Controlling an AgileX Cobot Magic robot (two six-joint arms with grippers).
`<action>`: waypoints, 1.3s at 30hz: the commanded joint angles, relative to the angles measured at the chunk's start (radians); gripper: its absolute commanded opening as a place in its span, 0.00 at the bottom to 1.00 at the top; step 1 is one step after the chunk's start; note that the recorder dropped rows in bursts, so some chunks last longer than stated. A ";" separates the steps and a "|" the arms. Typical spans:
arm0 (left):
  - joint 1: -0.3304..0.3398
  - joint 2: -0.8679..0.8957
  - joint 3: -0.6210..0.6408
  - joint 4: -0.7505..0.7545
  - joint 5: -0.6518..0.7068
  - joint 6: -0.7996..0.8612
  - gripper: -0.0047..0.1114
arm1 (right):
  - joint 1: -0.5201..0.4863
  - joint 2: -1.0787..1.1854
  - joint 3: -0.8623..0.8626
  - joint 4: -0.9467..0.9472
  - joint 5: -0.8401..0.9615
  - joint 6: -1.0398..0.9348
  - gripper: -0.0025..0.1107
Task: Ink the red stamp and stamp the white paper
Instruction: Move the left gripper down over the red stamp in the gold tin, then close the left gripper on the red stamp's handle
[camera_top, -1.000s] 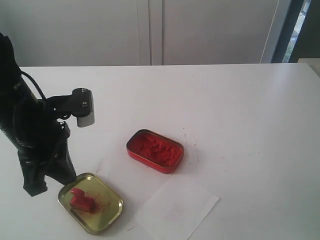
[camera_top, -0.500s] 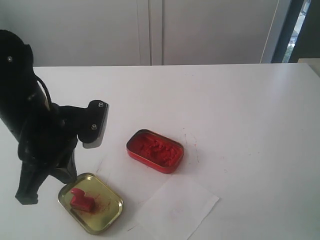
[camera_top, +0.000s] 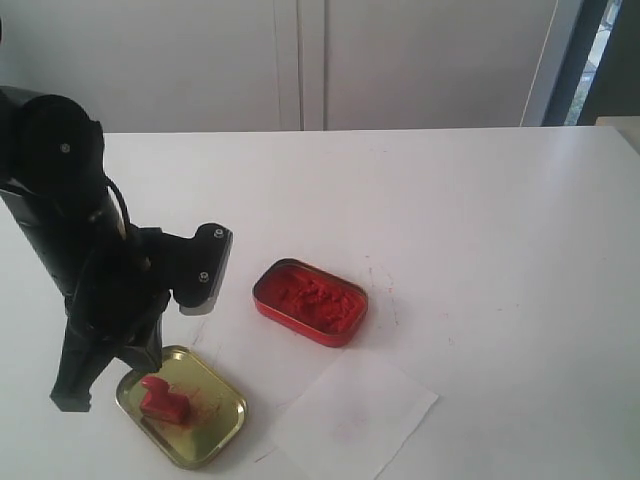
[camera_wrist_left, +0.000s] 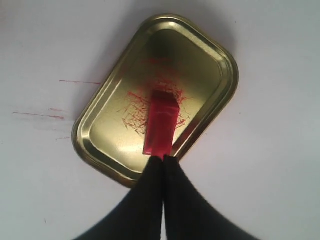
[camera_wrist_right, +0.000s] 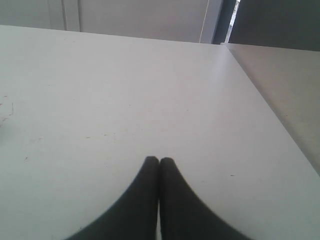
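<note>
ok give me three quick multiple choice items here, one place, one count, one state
1. Where does the red stamp lie? A in the gold tin B on the paper C in the ink tin
2. How many tins stand on the table? A one B two C three
3. The left jaws are: A wide open B shut, empty C shut on the stamp
Answers: 1 A, it lies on the gold tin's floor; 2 B, gold tin and red ink tin; 3 B, they meet with nothing between.
</note>
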 joint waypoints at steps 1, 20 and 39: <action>-0.007 -0.001 -0.002 -0.005 0.014 0.003 0.25 | 0.003 -0.006 0.003 -0.008 -0.006 0.000 0.02; -0.007 0.079 0.009 -0.005 -0.027 0.003 0.40 | 0.003 -0.006 0.003 -0.008 -0.006 0.000 0.02; -0.007 0.181 0.009 -0.005 -0.042 -0.003 0.40 | 0.003 -0.006 0.003 -0.008 -0.006 0.000 0.02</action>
